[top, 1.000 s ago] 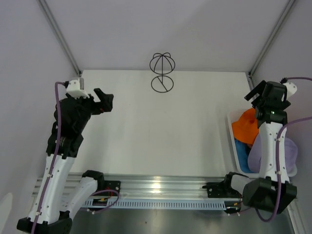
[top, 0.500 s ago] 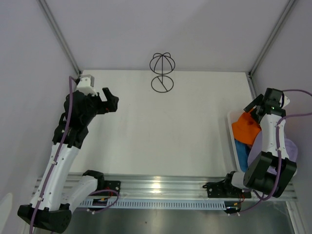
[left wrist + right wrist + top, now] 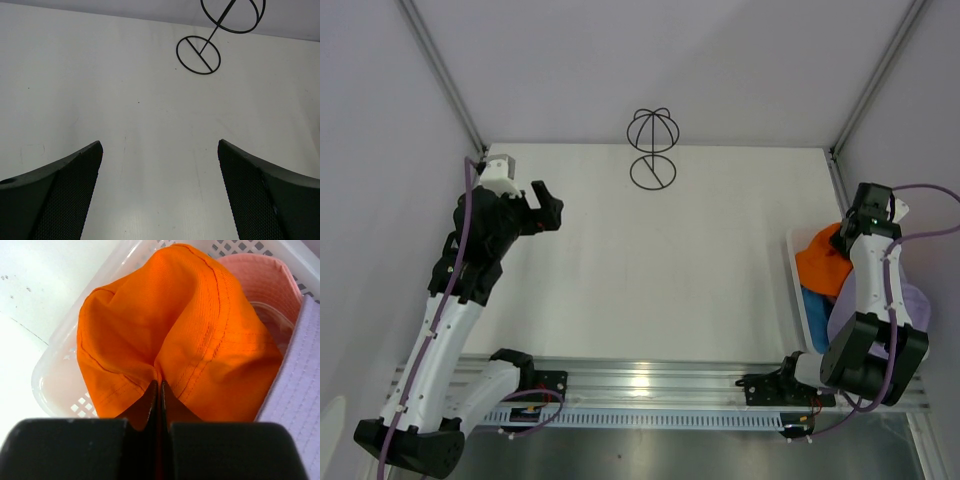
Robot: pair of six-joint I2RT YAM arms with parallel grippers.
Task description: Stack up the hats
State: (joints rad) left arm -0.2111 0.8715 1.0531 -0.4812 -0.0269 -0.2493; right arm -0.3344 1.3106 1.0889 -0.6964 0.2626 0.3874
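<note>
The hats lie piled in a white slotted basket (image 3: pixel 796 278) at the table's right edge. The orange hat (image 3: pixel 820 264) is on top, with the blue hat (image 3: pixel 817 312) under it and the pale purple hat (image 3: pixel 912 312) to its right. In the right wrist view, the pink hat (image 3: pixel 261 281) shows behind the orange hat (image 3: pixel 175 325), and the purple hat (image 3: pixel 301 390) sits at the right. My right gripper (image 3: pixel 160 386) is shut, pinching a fold of orange fabric; from above it (image 3: pixel 848 240) sits over the basket. My left gripper (image 3: pixel 546 206) hangs open over the bare left side of the table (image 3: pixel 160 144).
A black wire hat stand (image 3: pixel 652 150) stands at the back centre and also shows at the top of the left wrist view (image 3: pixel 210 45). Booth walls close in on both sides. The basket's near rim (image 3: pixel 52 370) lies just left of the pinched hat.
My right gripper has dropped onto the orange hat and closed on its fabric. The left arm shifted slightly toward the centre, then held still with its jaws wide.
</note>
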